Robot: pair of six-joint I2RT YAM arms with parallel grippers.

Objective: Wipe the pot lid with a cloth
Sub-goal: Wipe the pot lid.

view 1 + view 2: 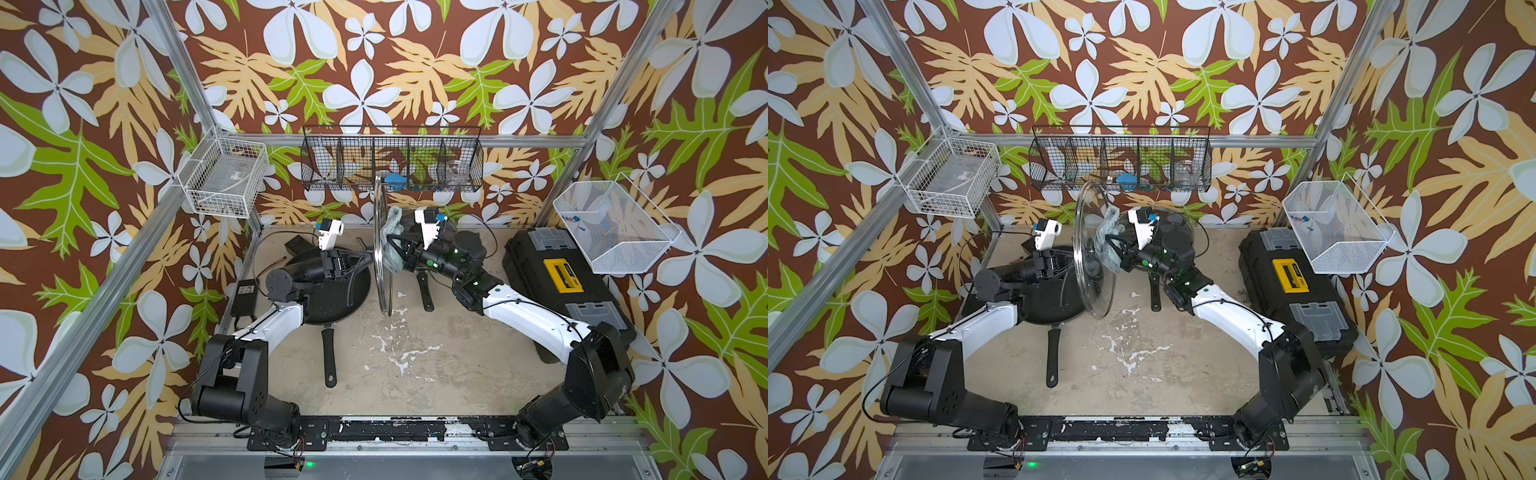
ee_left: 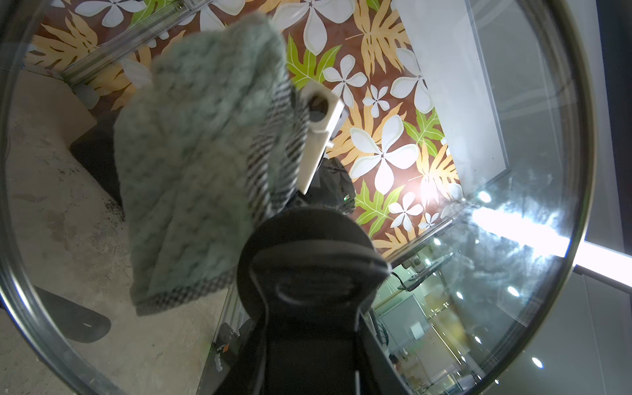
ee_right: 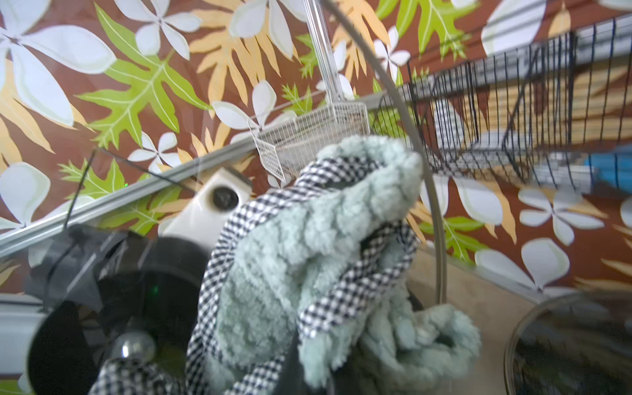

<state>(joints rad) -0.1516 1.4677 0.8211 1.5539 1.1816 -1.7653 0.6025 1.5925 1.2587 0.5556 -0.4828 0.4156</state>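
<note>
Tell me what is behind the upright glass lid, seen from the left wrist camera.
Through the glass lid, the cloth appears pressed on its far face, with the right arm's white camera housing behind. The cloth hides the right gripper there.

We see the pot lid (image 1: 1098, 291), clear glass with a metal rim, raised upright on its edge. The cloth (image 1: 1108, 243), fluffy pale grey-teal with black-and-white checked trim, is bunched up against one face of the glass, toward its upper half.

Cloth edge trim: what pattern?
Black-and-white check along the cloth; clearest in the right wrist view.
</note>
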